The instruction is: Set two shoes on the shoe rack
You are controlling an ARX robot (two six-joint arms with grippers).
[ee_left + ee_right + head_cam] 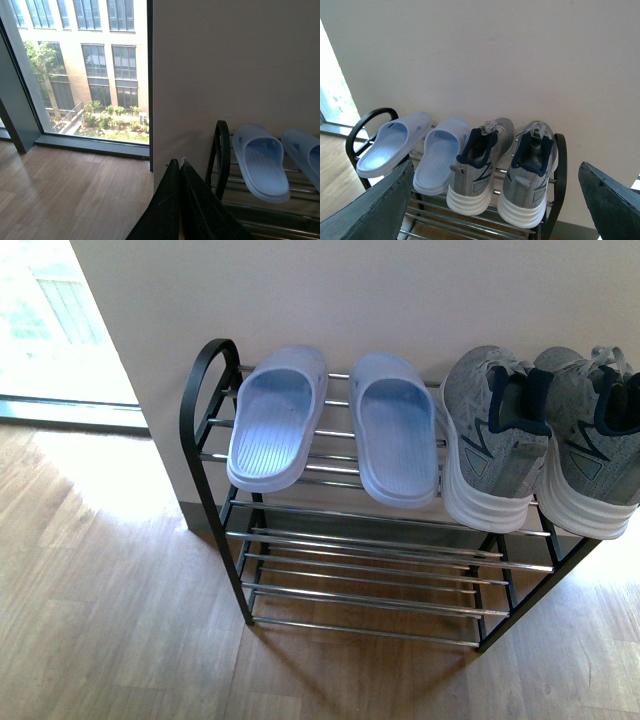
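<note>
The shoe rack (205, 420) stands against the wall, black frame with chrome rods. On its top shelf lie two pale blue slides (277, 418) (395, 428) at the left and two grey sneakers (492, 435) (592, 430) at the right, heels toward me. In the right wrist view the sneakers (479, 165) (529, 170) sit side by side between the spread fingers; my right gripper (495, 192) is open and holds nothing, back from the rack. My left gripper (180, 162) is shut and empty, back from the rack, pointing toward its left end (221, 150).
Wooden floor (110, 610) spreads in front of and left of the rack. A pale wall (400, 290) backs the rack. A floor-length window (80, 70) lies to the left. The rack's lower shelves (370, 580) hold nothing.
</note>
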